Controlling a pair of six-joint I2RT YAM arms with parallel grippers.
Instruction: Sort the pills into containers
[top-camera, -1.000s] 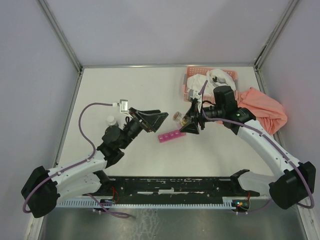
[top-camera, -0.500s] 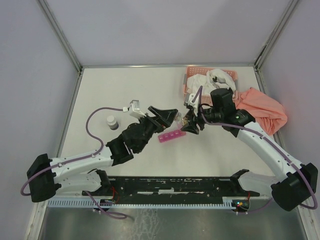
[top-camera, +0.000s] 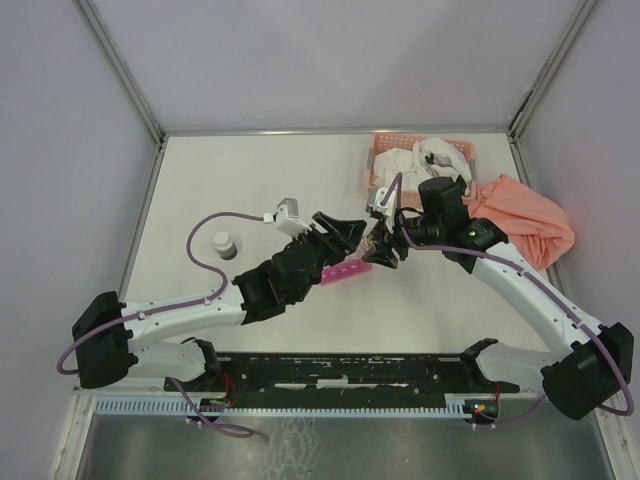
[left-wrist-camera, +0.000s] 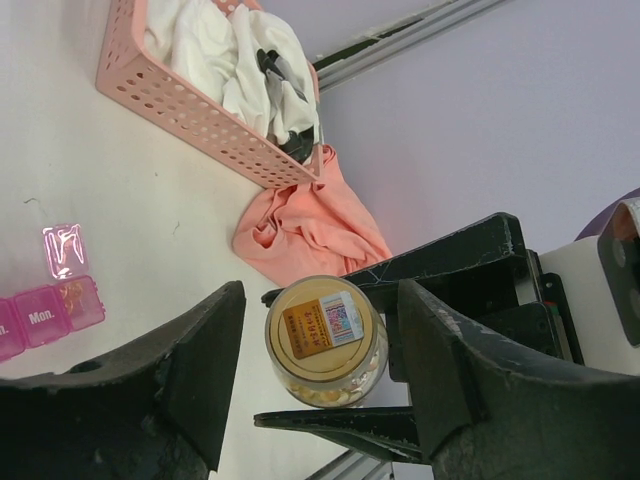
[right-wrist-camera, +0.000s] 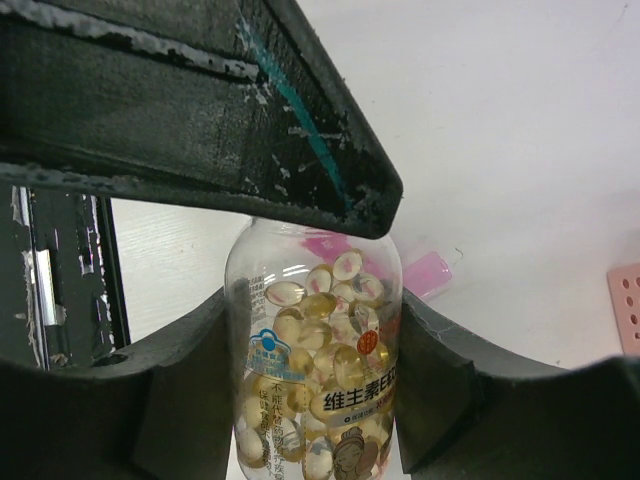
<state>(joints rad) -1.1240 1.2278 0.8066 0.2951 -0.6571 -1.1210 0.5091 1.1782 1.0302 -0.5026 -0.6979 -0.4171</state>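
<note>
The right end effector (top-camera: 383, 250) pinches the pill bottle (right-wrist-camera: 318, 350). The left end effector (left-wrist-camera: 318, 300) is spread around its end. The pink containers (top-camera: 342, 272) lie just beside both, on the worktop (top-camera: 250, 180). A crooked squeeze could knock the bottle loose and spill pills.

Clear bottle (right-wrist-camera: 318, 380) packed with golden capsules (right-wrist-camera: 322, 305), printed label low on its side, clamped between the two dark fingers (right-wrist-camera: 170, 390) of the right gripper (right-wrist-camera: 314, 345). Scuffed black bar (right-wrist-camera: 200, 110) with a teal streak crosses just over the bottle's far end. Behind, on the white table (right-wrist-camera: 500, 120), bits of a pink pill organizer (right-wrist-camera: 426, 272), mostly hidden. Salmon basket (right-wrist-camera: 626, 300) corner at right edge.
</note>
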